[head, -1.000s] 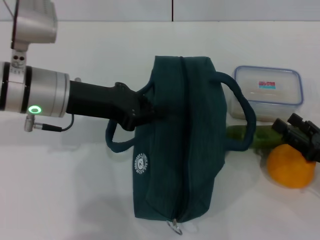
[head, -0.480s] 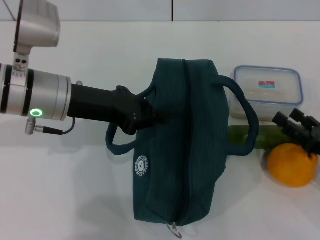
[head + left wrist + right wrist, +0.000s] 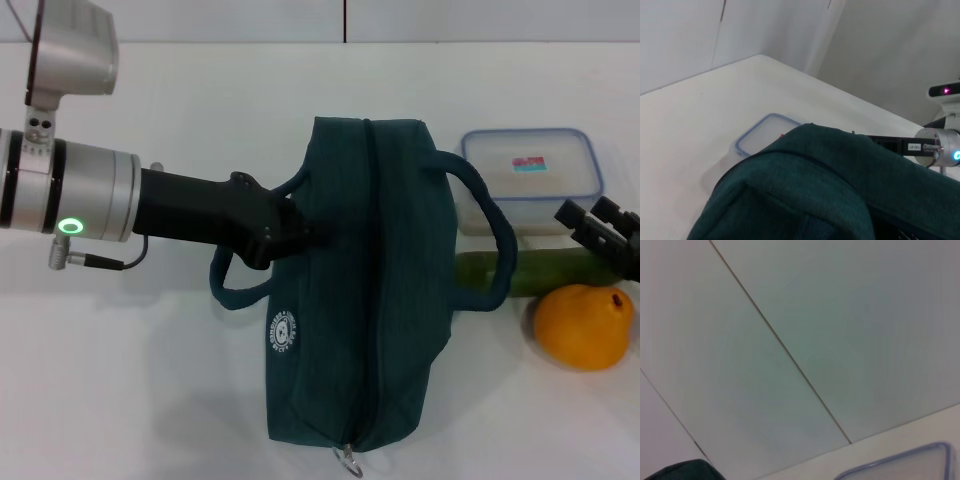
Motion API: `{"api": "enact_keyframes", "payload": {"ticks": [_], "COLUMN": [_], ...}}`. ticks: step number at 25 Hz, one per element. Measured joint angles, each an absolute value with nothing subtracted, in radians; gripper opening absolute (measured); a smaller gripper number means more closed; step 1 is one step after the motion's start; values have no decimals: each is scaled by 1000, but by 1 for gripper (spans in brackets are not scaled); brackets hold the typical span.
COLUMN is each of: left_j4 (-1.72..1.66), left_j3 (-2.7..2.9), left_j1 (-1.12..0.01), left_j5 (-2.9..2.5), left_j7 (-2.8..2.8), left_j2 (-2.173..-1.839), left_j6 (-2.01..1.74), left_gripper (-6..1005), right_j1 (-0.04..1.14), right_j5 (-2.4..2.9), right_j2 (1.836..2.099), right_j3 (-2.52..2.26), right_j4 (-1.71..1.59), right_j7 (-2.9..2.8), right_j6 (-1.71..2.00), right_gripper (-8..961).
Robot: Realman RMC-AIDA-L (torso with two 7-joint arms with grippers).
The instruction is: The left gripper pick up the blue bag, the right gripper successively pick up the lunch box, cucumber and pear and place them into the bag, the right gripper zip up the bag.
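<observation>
The dark blue-green bag (image 3: 370,290) lies in the middle of the white table, zip line up, with a handle loop on each side. My left gripper (image 3: 298,230) is pressed into the bag's left side by its handle and is shut on the fabric; the bag (image 3: 810,195) bulges close up in the left wrist view. The clear lunch box (image 3: 530,178) with a blue rim sits to the right of the bag. The cucumber (image 3: 560,270) lies in front of it and the orange-yellow pear (image 3: 583,325) nearer still. My right gripper (image 3: 600,228) is open, above the cucumber at the lunch box's near edge.
The white table (image 3: 150,380) runs to a wall behind. The zip pull ring (image 3: 350,458) lies at the bag's near end. The lunch box (image 3: 762,137) and right arm (image 3: 920,146) show in the left wrist view; a lunch box corner (image 3: 900,471) shows in the right wrist view.
My right gripper has moved off the pear, away from me toward the lunch box. The left arm and bag shifted only slightly.
</observation>
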State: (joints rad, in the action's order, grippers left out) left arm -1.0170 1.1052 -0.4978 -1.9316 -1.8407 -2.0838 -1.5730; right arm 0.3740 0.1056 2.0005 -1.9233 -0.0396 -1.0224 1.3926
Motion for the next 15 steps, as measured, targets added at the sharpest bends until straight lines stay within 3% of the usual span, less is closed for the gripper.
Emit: {"api": "enact_keyframes", "payload": {"ticks": [8, 15], "left_j4": [-1017, -1017], "left_j3": [1107, 1106], "left_j1": [-504, -508], "left_j5": [-1936, -1936], "left_j7": [-1839, -1839], "left_j2": [-2083, -2080], "left_j6": [-1572, -1572], "left_gripper": [51, 52], "right_j1": [418, 388], "right_j5": [83, 69], "right_j2": [1995, 2001], "right_j3": [-1919, -1828], "right_j4": [-41, -41], "right_j7": [-1025, -1087], "right_j6": [1337, 1346], "right_gripper": [794, 787]}}
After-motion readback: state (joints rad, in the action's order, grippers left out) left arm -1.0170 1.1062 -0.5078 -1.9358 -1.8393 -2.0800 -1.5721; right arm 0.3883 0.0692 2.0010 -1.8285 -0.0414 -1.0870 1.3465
